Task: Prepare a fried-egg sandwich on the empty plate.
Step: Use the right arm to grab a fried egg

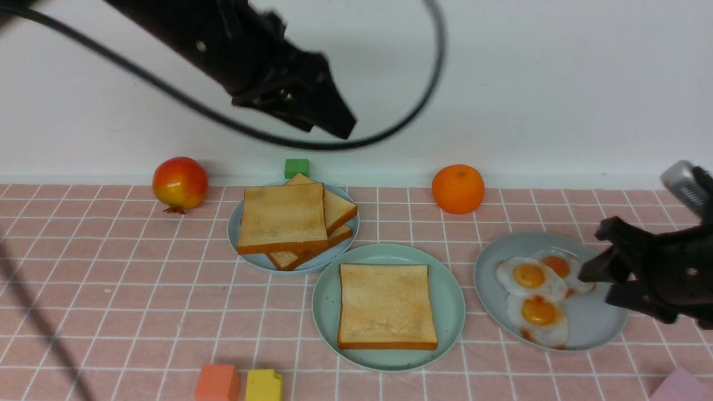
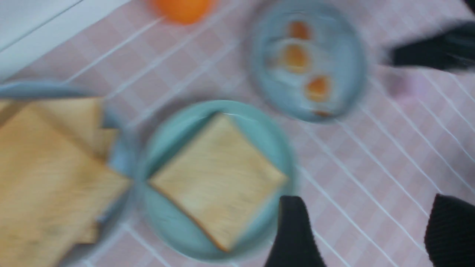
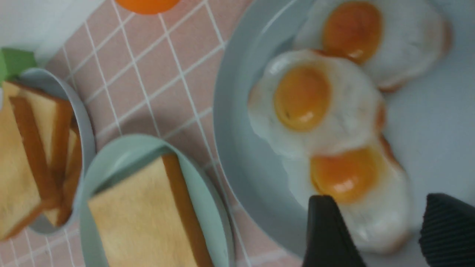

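Mint-green plate (image 1: 326, 301) sits mid-worktop (image 1: 111, 289): round, low rim, matte. One toast slice (image 1: 387, 305) lies flat on it: square, golden-brown, darker orange-brown crust. Three fried eggs (image 1: 537, 312) are on the grey plate (image 1: 599, 326) just right of the mint plate: white, orange yolks, overlapping, edges browned. Spare toast stack (image 1: 283, 217) is on the pale-blue plate (image 1: 237, 234) behind-left, rims nearly touching. Left end effector (image 2: 370, 200) is high above the worktop, jaws wide, nothing between them. Right end effector (image 3: 382, 200) is low over the grey plate's right side, jaws apart, empty, tips just beside the front egg. They don't touch it.
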